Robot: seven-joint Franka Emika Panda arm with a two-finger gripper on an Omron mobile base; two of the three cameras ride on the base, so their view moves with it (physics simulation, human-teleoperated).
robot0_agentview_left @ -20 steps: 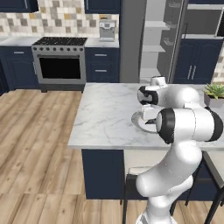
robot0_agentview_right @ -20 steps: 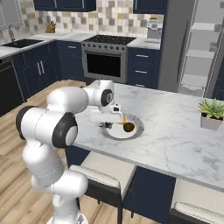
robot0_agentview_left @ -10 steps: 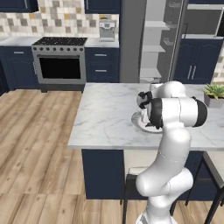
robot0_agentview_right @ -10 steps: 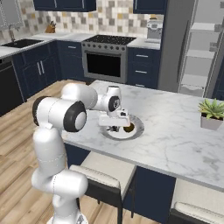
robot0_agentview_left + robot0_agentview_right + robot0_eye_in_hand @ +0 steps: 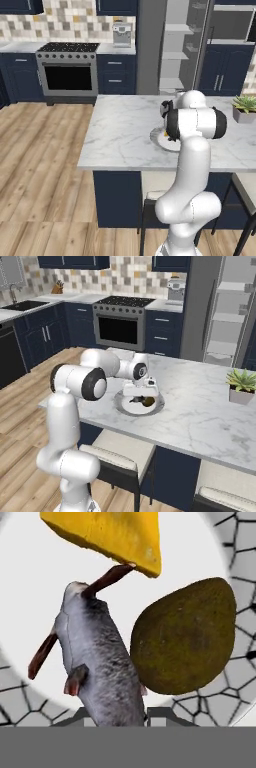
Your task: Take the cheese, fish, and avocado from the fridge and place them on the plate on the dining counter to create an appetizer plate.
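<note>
On the dining counter (image 5: pixel 200 406) lies the plate (image 5: pixel 30 587), white with a grey speckled rim (image 5: pixel 122 407). It holds the yellow cheese (image 5: pixel 110 534) wedge, the dark olive avocado (image 5: pixel 185 637) and the grey fish (image 5: pixel 97 657) with reddish fins. A fin of the fish touches the cheese and its flank lies against the avocado. My gripper (image 5: pixel 120 717) points straight down at the plate, shut on the fish's near end, one fingertip on each side. In the right base view the gripper (image 5: pixel 138 397) sits low over the plate beside the avocado (image 5: pixel 148 402). The plate (image 5: pixel 159 141) is half hidden by my arm.
The fridge (image 5: pixel 176 50) stands open behind the counter, pale shelves showing. A potted plant (image 5: pixel 242 387) sits at the counter's right end. Stools (image 5: pixel 122 453) stand under the near edge. A stove (image 5: pixel 69 72) and navy cupboards line the back wall.
My elbow and forearm have swung round and risen above the plate, while the hand has stayed low over it with the fish.
</note>
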